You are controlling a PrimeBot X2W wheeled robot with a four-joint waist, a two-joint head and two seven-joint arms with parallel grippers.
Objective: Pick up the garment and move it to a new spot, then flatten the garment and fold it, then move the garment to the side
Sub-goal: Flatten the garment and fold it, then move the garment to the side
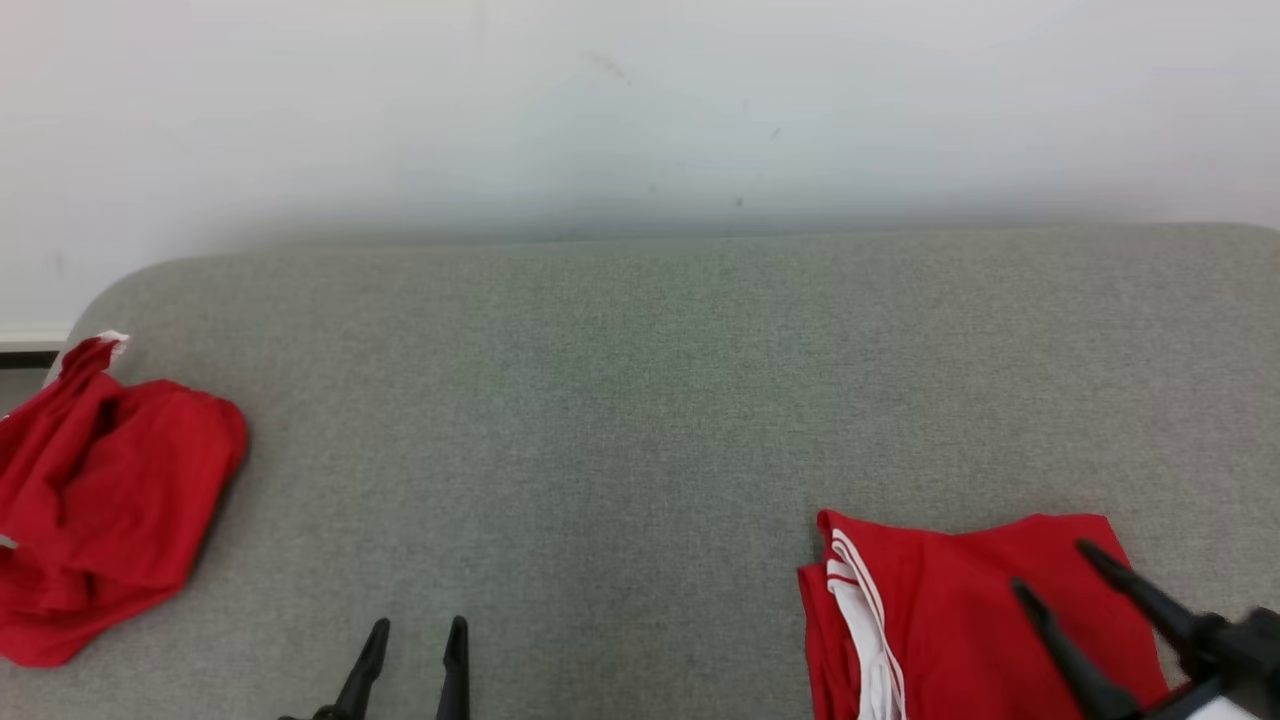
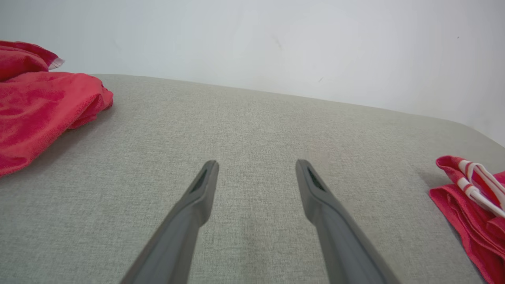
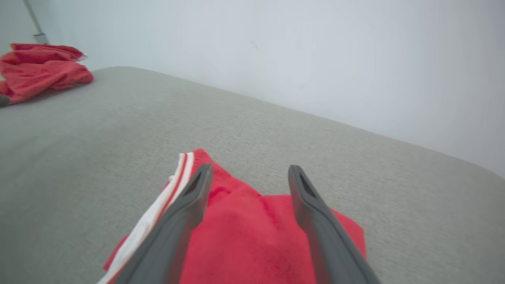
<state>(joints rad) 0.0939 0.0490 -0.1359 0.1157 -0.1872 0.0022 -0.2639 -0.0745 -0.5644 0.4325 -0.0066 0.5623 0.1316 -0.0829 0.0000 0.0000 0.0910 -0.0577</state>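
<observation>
Spread and empty, my right gripper (image 1: 1048, 563) hangs just above the folded garment (image 1: 960, 610), white-striped edge (image 3: 179, 169) on its left, while my left gripper (image 1: 419, 622), likewise open over bare grey cushion (image 1: 640, 400), is the nearer arm to the crumpled garment (image 1: 110, 500) off its left.

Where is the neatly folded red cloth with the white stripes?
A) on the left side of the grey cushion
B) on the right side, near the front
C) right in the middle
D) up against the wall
B: the folded red cloth lies at the right front of the grey cushion. On the left side there is a crumpled red cloth instead.
</observation>
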